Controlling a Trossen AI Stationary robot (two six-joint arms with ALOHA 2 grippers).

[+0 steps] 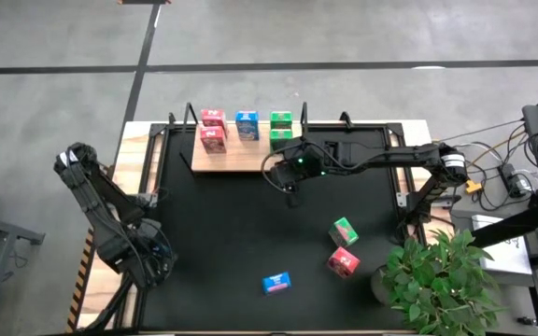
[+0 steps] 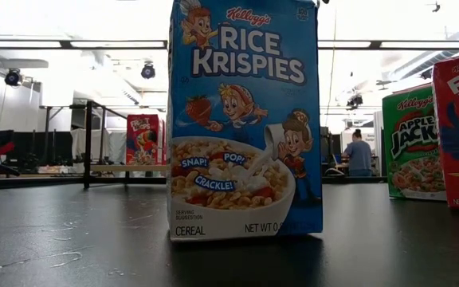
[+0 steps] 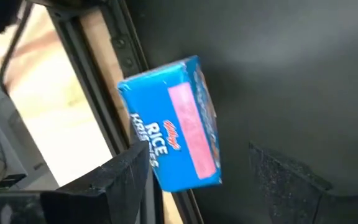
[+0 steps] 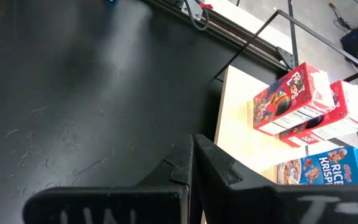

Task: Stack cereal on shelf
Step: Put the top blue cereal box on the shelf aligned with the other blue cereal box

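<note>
- My left gripper (image 3: 197, 180), fingers spread, w/ a blue Rice Krispies box (image 3: 173, 121) just ahead, untouched.
- My right gripper (image 4: 192, 163), fingers pressed together, empty, beside shelf (image 1: 241, 159); Froot Loops boxes (image 4: 291, 99) beyond.

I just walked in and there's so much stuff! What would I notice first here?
Probably the small blue printed cereal box standing alone near the front edge of the black tabletop mat, filling the low view. Next, the light wooden shelf board at the back, already carrying red, blue and green boxes. The right gripper hangs just in front of it, jaws shut and empty.
</note>
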